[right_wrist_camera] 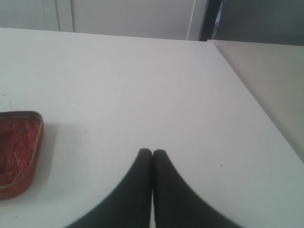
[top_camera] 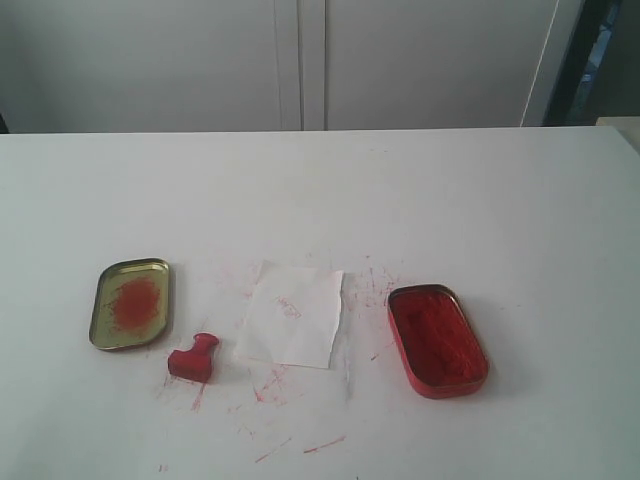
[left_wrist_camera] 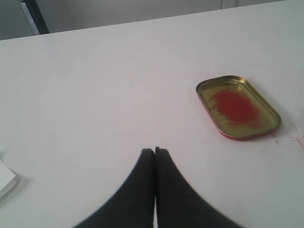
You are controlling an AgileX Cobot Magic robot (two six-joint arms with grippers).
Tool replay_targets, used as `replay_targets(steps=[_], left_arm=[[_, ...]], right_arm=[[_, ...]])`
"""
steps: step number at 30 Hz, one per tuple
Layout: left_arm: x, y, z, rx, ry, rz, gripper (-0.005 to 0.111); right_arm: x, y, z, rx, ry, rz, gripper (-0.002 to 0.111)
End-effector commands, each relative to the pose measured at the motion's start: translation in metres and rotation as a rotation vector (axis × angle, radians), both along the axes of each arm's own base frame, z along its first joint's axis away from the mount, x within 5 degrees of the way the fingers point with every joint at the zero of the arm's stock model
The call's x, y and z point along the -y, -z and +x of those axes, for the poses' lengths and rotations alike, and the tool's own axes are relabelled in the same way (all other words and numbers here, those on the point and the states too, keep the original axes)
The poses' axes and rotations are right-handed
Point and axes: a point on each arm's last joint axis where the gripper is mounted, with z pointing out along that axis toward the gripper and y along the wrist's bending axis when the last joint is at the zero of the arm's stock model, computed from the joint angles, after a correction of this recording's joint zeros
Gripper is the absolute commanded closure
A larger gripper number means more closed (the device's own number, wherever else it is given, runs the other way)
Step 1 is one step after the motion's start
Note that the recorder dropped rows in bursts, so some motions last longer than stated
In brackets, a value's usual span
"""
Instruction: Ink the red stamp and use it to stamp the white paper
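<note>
Left tool [left_wrist_camera: 155, 150] closed; red stamp [top_camera: 193, 360] well apart

We can read no text, label, brand, number or sign in any view. The white paper [top_camera: 292, 313], lower middle of the exterior frame, bears a faint red mark near its centre, too faint for us to make out characters. The gold tin [top_camera: 131, 303] and the red tin [top_camera: 437, 339] show us only ink.
</note>
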Motion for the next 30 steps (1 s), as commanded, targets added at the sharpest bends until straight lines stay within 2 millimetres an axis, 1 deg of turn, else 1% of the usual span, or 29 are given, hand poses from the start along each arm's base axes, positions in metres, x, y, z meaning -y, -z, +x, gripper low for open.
replay_targets(steps=[1,30], left_arm=[[-0.0001,0.0005,-0.0001,0.002,-0.003,-0.004,0.107],[-0.0001,0.0005,-0.0001,0.002,-0.003,-0.004,0.107]], right_arm=[[0.0004,-0.0007,-0.0001,0.014,0.004,-0.011,0.108],[0.0002,-0.0007,-0.0001,0.016,0.008,0.012,0.108]])
